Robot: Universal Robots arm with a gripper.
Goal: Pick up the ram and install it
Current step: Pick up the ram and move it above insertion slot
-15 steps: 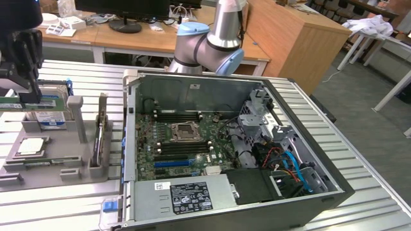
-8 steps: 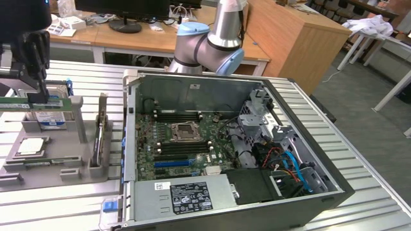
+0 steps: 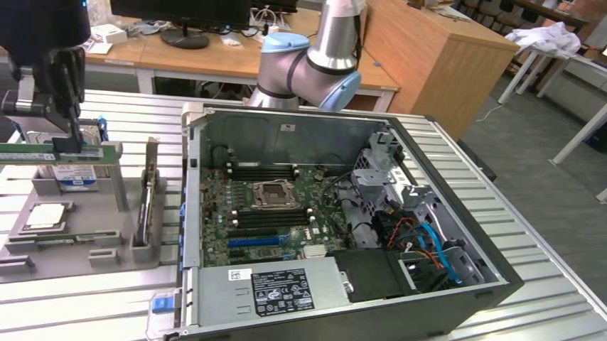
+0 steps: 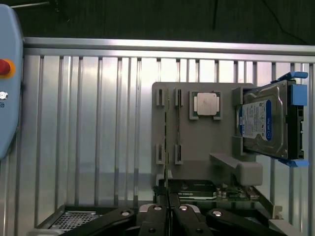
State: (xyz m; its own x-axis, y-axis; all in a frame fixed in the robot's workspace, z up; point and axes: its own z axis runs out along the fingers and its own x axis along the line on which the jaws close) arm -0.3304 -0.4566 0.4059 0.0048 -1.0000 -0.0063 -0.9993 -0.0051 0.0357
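Note:
The ram is a slim green stick held level above the grey parts tray at the exterior view's left. My black gripper is shut on its middle from above. The wrist view looks down along the closed fingers and shows the ram edge-on as a thin line over the tray. The open computer case lies to the exterior view's right of the tray. Its motherboard has long black memory slots beside the processor socket.
The tray carries a silver-and-blue hard drive, a processor chip and an upright card. The arm's base stands behind the case. A power supply and cables fill the case's near side. A pendant's red button shows.

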